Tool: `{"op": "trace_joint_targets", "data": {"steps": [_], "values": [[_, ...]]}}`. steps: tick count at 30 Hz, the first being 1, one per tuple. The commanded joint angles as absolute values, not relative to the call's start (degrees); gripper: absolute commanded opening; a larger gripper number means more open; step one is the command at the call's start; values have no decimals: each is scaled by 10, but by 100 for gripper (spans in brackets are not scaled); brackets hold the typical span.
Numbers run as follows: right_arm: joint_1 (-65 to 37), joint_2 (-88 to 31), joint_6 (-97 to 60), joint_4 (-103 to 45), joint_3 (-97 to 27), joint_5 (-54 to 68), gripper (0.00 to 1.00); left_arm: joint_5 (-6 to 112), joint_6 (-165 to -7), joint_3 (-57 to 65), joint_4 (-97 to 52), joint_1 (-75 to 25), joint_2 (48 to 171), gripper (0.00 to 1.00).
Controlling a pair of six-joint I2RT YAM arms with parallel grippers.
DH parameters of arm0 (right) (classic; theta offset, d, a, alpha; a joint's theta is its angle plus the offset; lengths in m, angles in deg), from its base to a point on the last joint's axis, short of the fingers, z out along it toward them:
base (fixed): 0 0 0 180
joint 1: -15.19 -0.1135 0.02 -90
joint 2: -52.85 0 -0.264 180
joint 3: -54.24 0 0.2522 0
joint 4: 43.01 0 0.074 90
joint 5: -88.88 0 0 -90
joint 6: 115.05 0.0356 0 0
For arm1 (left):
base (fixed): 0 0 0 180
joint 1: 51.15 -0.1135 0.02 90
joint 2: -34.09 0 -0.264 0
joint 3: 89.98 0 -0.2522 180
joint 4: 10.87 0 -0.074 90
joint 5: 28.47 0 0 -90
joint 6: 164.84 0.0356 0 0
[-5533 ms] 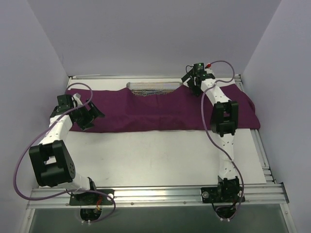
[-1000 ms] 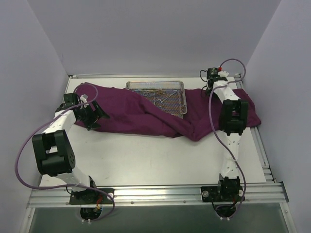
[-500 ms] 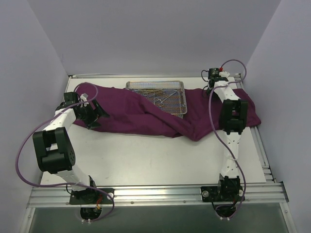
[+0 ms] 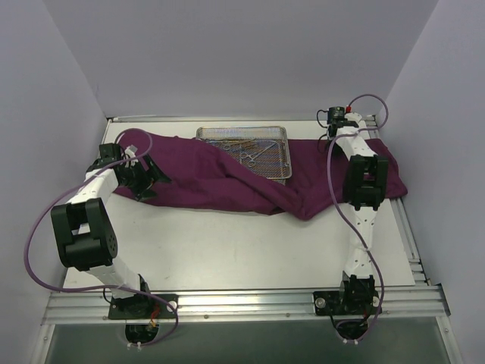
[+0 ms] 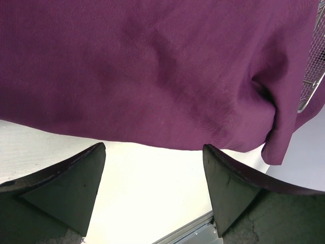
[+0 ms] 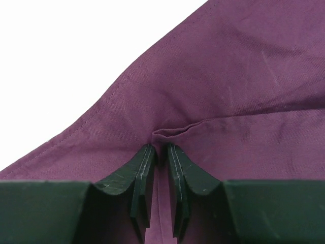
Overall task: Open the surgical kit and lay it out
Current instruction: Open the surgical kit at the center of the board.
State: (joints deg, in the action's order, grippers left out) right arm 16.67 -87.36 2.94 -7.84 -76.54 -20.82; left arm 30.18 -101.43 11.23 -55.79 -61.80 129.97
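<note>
The deep-purple cloth wrap [image 4: 204,178] lies rumpled across the back of the table, pulled off most of the silver wire-mesh tray [image 4: 282,152]. Steel scissor-like instruments [image 4: 254,155] lie in the tray. My right gripper [image 4: 328,136] is at the cloth's far right corner; in the right wrist view the right gripper [image 6: 160,147] is shut on a raised fold of the cloth [image 6: 228,91]. My left gripper [image 4: 146,179] hangs at the cloth's left end; the left gripper [image 5: 153,147] is open over the cloth's near edge [image 5: 152,76] with nothing between its fingers.
A white table [image 4: 242,250] extends in front of the cloth. Purple-white walls close in at left, right and back. A metal rail [image 4: 242,303] runs along the near edge with both arm bases. The tray's mesh wall [image 5: 316,61] shows at the left wrist view's right edge.
The cloth that covered the tray seconds ago is now drawn off it, baring the instruments. Over the last second the right jaws closed onto a cloth fold. The left arm barely moved.
</note>
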Motion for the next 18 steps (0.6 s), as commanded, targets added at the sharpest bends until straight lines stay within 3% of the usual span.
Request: {"op": "trace_joint_targets", "data": {"steps": [1,18], "values": [[177,-844,24,-47,-757,-234,17,294,-1006,88,-563,-622,1302,86],[186,-848,11,-37,-782,-225,24,295,-1008,87,-564,-622,1299,86]]}}
